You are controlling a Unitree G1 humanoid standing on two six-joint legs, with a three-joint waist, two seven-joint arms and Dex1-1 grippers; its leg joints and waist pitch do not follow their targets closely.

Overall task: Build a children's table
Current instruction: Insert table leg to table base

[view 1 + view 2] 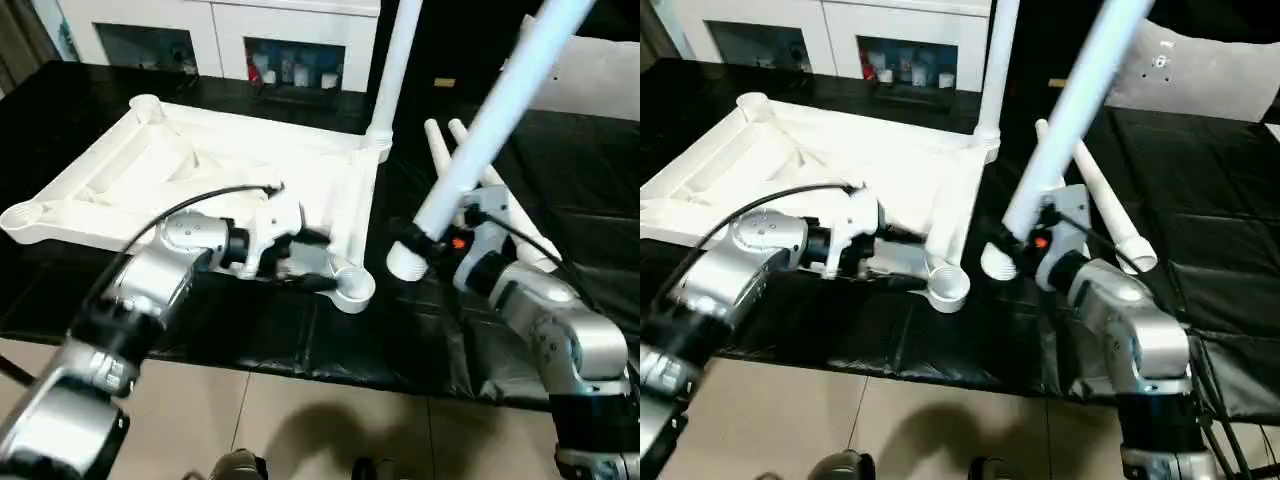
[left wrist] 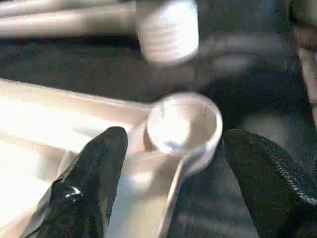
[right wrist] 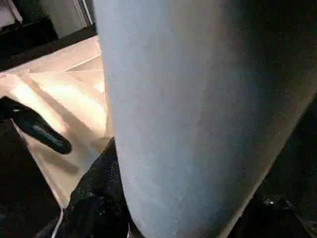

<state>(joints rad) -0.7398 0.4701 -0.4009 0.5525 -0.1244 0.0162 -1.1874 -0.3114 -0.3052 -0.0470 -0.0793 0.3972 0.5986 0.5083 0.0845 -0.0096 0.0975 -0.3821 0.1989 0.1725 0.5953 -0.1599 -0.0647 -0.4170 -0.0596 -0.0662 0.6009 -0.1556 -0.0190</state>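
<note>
The white table top (image 1: 200, 170) lies underside up on the black cover. One leg (image 1: 395, 70) stands upright in its far right corner socket. My left gripper (image 1: 315, 262) is open, its fingers (image 2: 99, 183) astride the rim beside the near right corner socket (image 2: 184, 124). My right gripper (image 1: 440, 240) is shut on another leg (image 1: 500, 110), which tilts up to the right. That leg's ribbed thick end (image 2: 168, 29) hangs just right of the near right socket and a little above the cover. Two more legs (image 1: 1110, 215) lie behind my right arm.
The black cover (image 1: 300, 345) ends at the table's front edge, with tiled floor (image 1: 330, 420) below. White cabinets (image 1: 290, 40) stand behind the table. A pale sheet (image 1: 1180, 75) lies at the far right.
</note>
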